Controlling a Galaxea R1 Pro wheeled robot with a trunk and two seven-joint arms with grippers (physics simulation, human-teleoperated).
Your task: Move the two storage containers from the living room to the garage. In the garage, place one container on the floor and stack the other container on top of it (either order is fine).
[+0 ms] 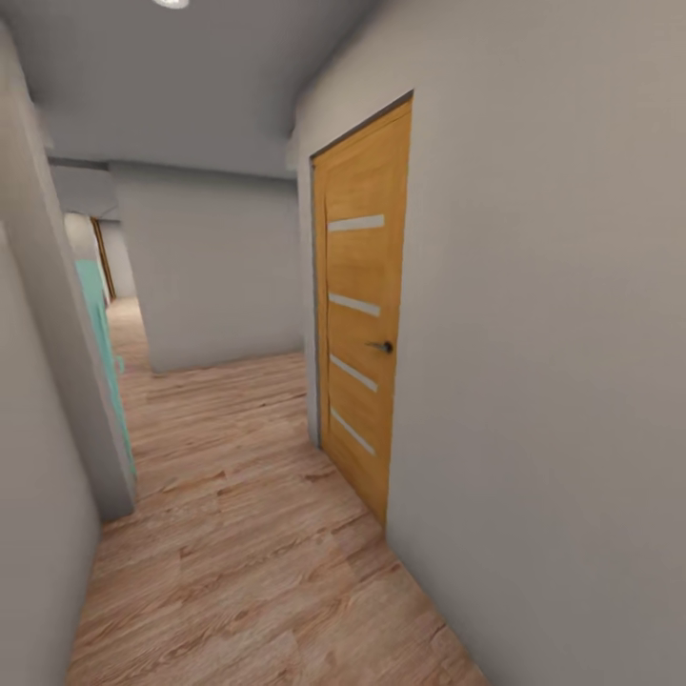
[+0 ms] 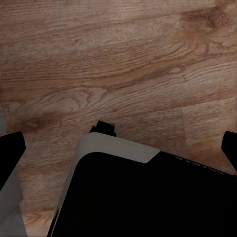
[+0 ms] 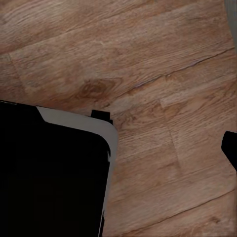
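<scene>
Left gripper (image 2: pixel 118 148): both dark fingertips (image 2: pixel 11 153) appear at opposite edges of the left wrist view, spread wide with nothing between them, so this pincer is open and unloaded. Right gripper: one dark fingertip (image 3: pixel 230 144) is visible at the edge of the right wrist view; its partner is out of frame, so the jaw state cannot be determined. No object is seen held there.

Both wrist cameras look down past the black, grey-edged robot base (image 2: pixel 138 192) onto the light wood plank floor (image 2: pixel 118 59). This suggests the arms hang lowered beside the trunk, a stowed posture suited to driving rather than carrying.

Neither orange-red storage container can be located from these pictures, and neither hand carries one. The robot is judged to be in transit between rooms.

Head view: a narrow corridor with grey-white plaster walls (image 1: pixel 553 381) and the same plank flooring. A closed honey-coloured wooden door with four frosted slots and a dark handle (image 1: pixel 360 314) is set in the right-hand wall. A pale turquoise panel (image 1: pixel 100 333) stands at the left corner. The passage continues ahead and bends left around a grey wall block (image 1: pixel 214 267).
</scene>
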